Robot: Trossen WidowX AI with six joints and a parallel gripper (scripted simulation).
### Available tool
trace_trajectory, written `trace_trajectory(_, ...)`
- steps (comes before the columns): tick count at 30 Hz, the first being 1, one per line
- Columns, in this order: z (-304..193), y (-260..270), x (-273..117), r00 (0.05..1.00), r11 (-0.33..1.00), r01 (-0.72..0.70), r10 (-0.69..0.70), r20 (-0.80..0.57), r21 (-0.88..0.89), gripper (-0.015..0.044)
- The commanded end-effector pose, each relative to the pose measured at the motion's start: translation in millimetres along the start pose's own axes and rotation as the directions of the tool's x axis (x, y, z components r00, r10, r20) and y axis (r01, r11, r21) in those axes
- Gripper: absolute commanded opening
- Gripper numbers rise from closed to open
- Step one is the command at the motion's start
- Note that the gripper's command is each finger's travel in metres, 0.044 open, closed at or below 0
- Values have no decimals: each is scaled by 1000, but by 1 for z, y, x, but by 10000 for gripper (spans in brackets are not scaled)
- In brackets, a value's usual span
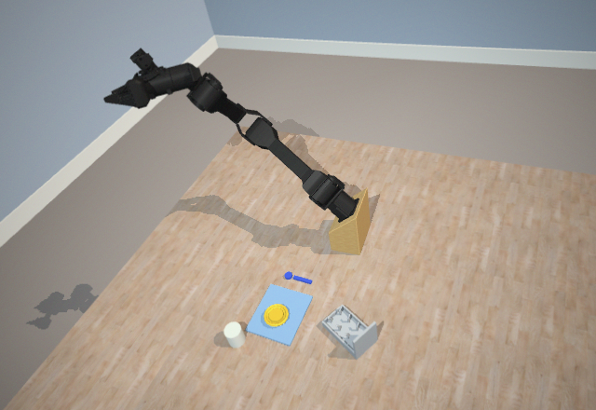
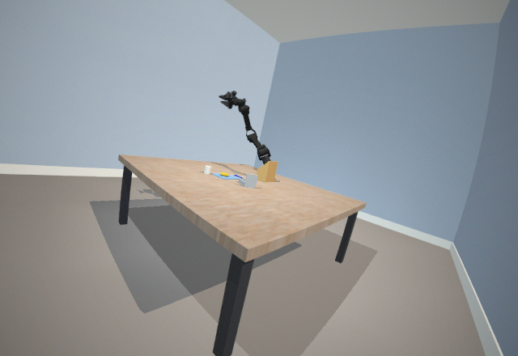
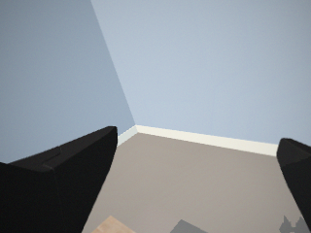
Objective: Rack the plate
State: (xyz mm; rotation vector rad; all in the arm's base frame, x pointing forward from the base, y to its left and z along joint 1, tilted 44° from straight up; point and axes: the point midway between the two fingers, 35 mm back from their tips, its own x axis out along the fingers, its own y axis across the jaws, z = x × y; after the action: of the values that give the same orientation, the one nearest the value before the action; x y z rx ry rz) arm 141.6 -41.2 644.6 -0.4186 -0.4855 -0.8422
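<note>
Round yellow plate (image 1: 276, 315) (image 2: 224, 174) laid flat on light-blue rectangular mat (image 1: 295, 313) (image 2: 230, 177), beside grey slotted dish rack (image 1: 365, 339) (image 2: 251, 181). Black parallel-jaw gripper (image 1: 108, 99) (image 2: 219, 99) (image 3: 195, 140) raised high, fingers spread wide, nothing held.

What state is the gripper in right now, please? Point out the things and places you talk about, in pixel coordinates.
Gripper (image 1: 106, 100) (image 2: 220, 99) (image 3: 195, 140): open, holding nothing.
</note>
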Motion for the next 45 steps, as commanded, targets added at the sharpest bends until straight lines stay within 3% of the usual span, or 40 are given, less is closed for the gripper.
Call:
trace_trajectory(1,0,1,0,1000,1000,-1,1,0,-1,400)
trace_trajectory(18,-13,56,7,999,991,-33,36,23,-133,400)
trace_trajectory(24,-28,95,8,995,977,-103,105,-1,-188,400)
trace_trajectory(36,-97,192,7,951,902,-306,271,-151,-306,400)
trace_trajectory(45,-182,252,-5,872,800,-465,342,-349,-380,400)
